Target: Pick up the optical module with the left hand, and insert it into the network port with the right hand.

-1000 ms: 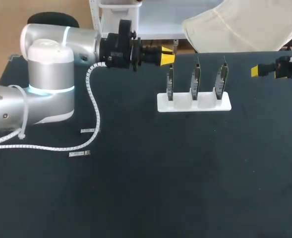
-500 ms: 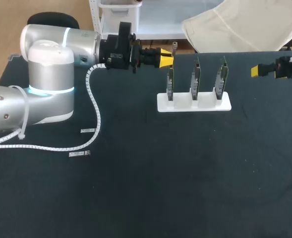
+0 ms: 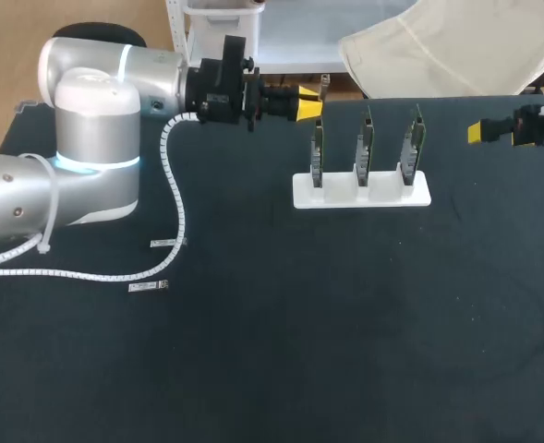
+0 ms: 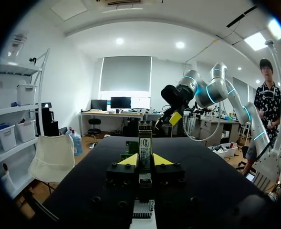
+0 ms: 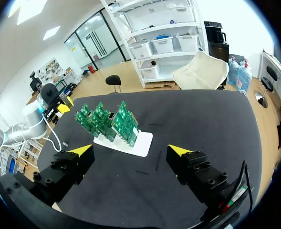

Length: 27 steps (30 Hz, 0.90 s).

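Nearest me on the dark tabletop (image 3: 345,351) lie 2 small optical modules (image 3: 149,287), close to the spiral-wrapped cable (image 3: 175,198) that trails off my left arm (image 3: 87,157).

Farther out stands a white holder (image 3: 362,192) with 3 green circuit boards (image 3: 365,148) upright in its slots, side by side. The network port is too small for me to pick out on any of them.

Beyond that, at the far edge, my left tool (image 3: 308,103) hangs just beside the leftmost board and points across toward the right. Its wrist view shows the fingers pinched narrow on a third optical module (image 4: 145,136). The module stands upright between the yellow tips, gripped from both sides and lifted off the tabletop. From overhead it shows only as a small metal piece sticking up past the tips.

My right tool (image 3: 482,132) sits at the far right, well apart from the holder. Its fingers are spread wide with nothing between them, and its camera looks across at the boards.

By my reading, the pick-up is done, since the module is in the left tool's grip and off the surface. Left to do is passing it to the right tool, which has to close on it before the left lets go. After that comes lining it up and pushing it into the port. The 2 tools are well apart, with the holder between them, so I judge most of the job remains.
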{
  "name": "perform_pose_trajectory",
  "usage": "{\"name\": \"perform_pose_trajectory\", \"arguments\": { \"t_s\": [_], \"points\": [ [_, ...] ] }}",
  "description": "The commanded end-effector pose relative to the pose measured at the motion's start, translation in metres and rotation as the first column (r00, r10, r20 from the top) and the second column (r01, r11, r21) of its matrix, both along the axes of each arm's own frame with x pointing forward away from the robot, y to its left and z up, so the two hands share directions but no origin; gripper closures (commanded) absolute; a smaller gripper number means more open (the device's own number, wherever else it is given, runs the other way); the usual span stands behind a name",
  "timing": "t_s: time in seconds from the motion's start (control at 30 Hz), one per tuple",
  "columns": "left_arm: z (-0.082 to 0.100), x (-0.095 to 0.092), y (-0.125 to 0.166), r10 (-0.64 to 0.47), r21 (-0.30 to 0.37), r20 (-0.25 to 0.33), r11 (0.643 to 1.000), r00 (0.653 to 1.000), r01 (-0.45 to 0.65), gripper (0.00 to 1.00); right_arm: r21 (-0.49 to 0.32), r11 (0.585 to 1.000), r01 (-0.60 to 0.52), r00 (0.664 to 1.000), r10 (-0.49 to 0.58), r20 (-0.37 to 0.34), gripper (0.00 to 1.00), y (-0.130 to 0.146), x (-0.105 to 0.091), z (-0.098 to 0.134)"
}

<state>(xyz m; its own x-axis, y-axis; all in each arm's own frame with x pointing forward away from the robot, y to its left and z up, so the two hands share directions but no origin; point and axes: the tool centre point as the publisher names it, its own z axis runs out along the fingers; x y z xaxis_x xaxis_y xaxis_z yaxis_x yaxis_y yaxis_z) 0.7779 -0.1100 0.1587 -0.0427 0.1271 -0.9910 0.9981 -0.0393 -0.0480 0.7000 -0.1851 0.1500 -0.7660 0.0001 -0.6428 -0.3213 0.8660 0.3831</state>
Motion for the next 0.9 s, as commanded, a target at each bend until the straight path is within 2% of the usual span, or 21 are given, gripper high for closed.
{"name": "perform_pose_trajectory", "arguments": {
  "t_s": [0.03,0.9],
  "points": [
    [-0.002,0.001,-0.001,0.004,-0.003,-0.006,1.0,1.0,-0.004,1.0,0.0,1.0,0.0,1.0,0.0,0.0,0.0,0.0,0.0,0.0],
    [0.002,-0.009,0.0,0.018,-0.002,-0.018,1.0,1.0,-0.018,1.0,0.0,1.0,0.0,1.0,0.0,0.0,0.0,0.0,0.0,0.0]
  ]
}}
